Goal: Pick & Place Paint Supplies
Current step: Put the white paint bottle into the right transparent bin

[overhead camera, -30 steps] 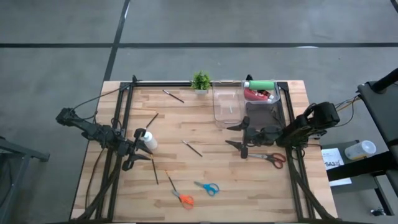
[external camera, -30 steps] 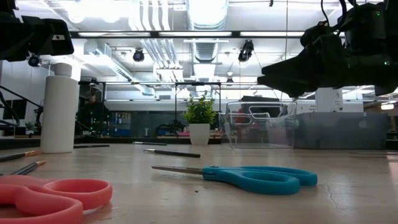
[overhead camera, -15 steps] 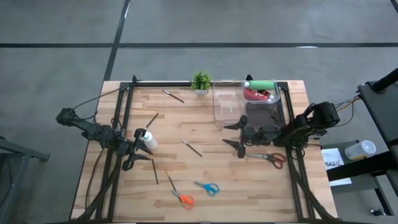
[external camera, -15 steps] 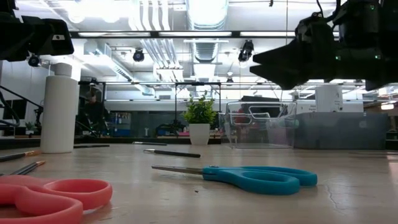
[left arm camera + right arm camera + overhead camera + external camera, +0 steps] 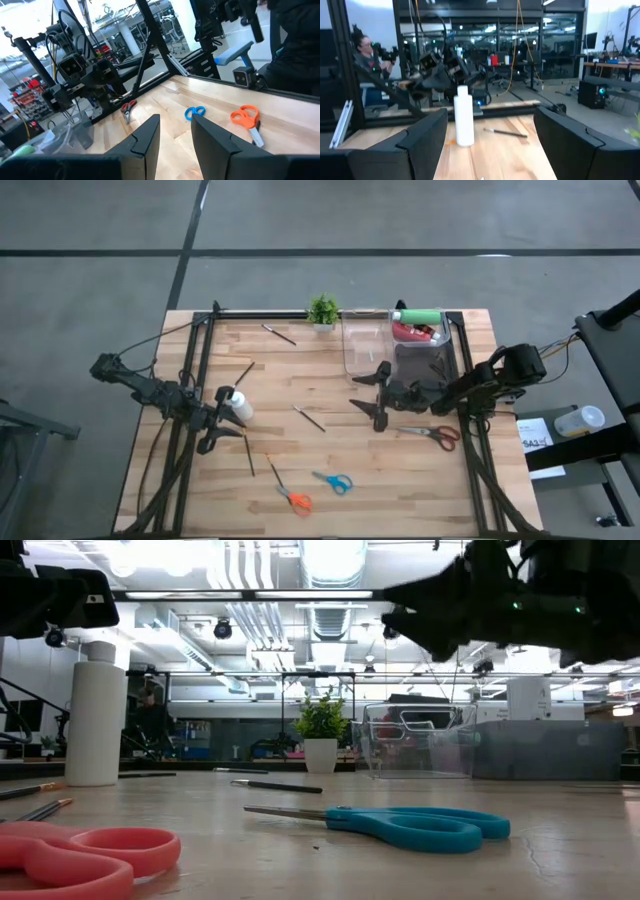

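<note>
Landmark: white bottle [image 5: 240,408], standing upright on the table [image 5: 330,445] toward its left side.

Left gripper [image 5: 216,418] hovers above the table near the bottle, fingers part open, nothing between them, and nothing is lifted.

Right of the bottle, mid-table: a brush [image 5: 309,418]. Right gripper [image 5: 378,394] hovers beyond it, jaws wide, empty — likely the next pick. My read: come straight down, jaws across the thin handle, close low.

Far right of the bottle: clear bin [image 5: 366,345] looks empty; the darker bin [image 5: 425,355] beside it holds the green bottle [image 5: 418,317] and red bottle [image 5: 418,332].
</note>
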`<move>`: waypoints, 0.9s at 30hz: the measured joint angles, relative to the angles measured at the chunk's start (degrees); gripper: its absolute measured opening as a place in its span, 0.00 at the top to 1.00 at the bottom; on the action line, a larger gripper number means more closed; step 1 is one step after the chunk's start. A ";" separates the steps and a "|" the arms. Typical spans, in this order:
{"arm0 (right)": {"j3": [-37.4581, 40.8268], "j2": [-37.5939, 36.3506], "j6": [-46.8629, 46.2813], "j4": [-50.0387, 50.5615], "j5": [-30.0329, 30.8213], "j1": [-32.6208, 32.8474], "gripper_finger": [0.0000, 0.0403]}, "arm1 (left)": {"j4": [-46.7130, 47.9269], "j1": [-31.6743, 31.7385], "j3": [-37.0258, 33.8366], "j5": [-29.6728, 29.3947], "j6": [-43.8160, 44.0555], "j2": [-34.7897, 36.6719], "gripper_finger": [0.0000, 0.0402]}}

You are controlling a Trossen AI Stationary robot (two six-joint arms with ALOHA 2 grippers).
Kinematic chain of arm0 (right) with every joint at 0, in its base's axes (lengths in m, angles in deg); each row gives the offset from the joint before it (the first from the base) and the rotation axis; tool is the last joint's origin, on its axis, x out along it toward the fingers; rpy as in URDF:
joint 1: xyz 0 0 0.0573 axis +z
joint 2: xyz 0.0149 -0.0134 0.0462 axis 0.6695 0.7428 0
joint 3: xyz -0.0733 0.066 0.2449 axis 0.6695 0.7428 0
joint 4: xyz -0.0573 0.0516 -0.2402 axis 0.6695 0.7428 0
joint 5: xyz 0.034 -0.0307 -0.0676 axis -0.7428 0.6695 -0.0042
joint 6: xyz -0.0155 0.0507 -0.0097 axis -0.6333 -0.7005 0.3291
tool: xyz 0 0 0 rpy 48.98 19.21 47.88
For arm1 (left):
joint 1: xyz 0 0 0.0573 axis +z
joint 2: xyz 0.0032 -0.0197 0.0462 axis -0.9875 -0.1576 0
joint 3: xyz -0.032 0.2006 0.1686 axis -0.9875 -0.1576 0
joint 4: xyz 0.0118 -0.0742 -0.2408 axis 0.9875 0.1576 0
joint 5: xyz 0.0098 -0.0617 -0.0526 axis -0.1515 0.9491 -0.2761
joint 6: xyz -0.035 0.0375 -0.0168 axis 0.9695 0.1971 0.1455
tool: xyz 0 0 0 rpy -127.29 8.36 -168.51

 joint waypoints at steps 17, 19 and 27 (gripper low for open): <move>-15.44 0.00 0.10 0.02 0.04 0.00 0.27 | -1.22 -0.02 0.68 -11.83 18.83 -0.02 0.71; -17.48 0.00 0.00 0.01 0.04 -0.02 0.27 | -0.69 -0.02 1.69 -14.13 21.22 -0.04 0.71; -25.27 -0.02 0.10 0.04 0.04 0.00 0.27 | 0.01 -0.02 6.60 -16.55 26.29 -0.16 0.71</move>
